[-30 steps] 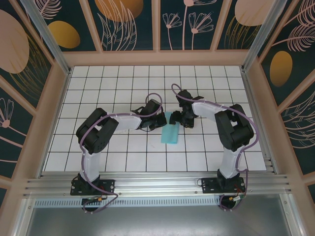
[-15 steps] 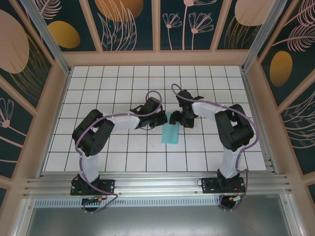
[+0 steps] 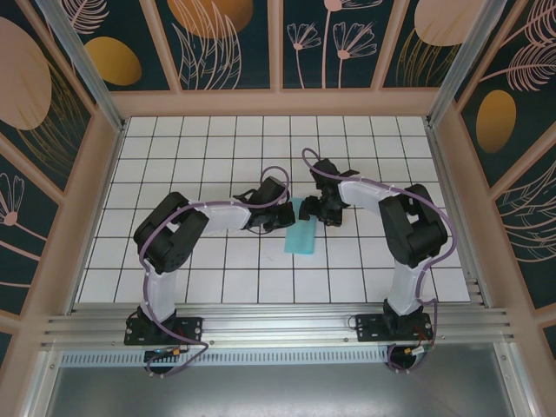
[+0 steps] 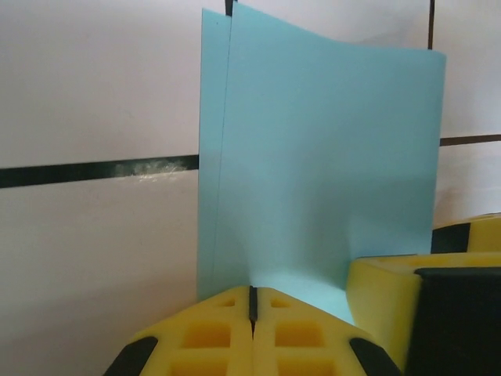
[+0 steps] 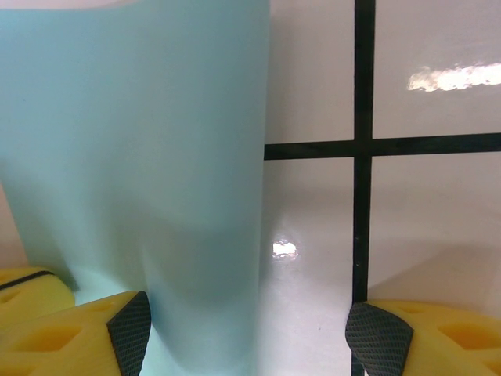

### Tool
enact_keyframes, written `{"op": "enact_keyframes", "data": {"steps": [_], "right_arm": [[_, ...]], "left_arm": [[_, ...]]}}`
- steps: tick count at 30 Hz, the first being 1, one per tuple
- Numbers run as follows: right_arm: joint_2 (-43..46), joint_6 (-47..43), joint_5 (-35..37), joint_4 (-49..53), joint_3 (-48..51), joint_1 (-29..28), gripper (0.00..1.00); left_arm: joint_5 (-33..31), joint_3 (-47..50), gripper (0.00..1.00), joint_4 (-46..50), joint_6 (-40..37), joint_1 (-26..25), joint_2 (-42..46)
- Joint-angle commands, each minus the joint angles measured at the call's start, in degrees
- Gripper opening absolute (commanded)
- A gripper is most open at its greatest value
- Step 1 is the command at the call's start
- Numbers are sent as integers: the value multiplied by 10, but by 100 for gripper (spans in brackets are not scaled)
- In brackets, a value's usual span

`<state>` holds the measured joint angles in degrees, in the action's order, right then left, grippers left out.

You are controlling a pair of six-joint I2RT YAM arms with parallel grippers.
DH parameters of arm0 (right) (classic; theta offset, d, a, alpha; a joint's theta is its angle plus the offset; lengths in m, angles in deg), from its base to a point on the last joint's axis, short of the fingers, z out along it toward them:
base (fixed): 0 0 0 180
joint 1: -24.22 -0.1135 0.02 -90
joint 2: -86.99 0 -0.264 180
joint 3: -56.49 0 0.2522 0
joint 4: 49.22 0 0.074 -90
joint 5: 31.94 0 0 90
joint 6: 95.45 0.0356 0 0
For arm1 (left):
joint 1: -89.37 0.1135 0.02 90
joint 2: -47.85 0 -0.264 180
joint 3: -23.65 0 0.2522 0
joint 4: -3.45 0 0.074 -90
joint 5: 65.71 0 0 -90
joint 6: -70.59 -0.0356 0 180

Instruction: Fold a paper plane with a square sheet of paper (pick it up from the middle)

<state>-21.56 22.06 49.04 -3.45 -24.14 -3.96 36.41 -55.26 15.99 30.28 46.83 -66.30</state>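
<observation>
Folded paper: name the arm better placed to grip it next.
Probably right: the right gripper stands open astride one edge of the paper; the left gripper is shut near the paper's left edge.

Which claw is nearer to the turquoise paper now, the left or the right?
Left, narrowly. The left claw, shut, has its tips on the paper near its left edge. The right claw is open and straddles one side edge of it, close beside the left.
</observation>
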Motion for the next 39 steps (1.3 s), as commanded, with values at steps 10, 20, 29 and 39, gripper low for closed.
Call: {"op": "enact_keyframes", "data": {"steps": [10, 20, 29, 39], "right_arm": [[9, 4, 10, -26, 19, 7, 77], [165, 45, -91, -129, 94, 32, 45], [157, 74, -193, -220, 157, 33, 0], [126, 52, -196, -236, 207, 48, 0]], "left_arm": [[-27, -3, 0, 51, -18, -3, -16], [-18, 1, 0, 39, -16, -4, -17], [-10, 0, 0, 29, -15, -4, -25], [-12, 7, 0, 27, -12, -4, -27]]}}
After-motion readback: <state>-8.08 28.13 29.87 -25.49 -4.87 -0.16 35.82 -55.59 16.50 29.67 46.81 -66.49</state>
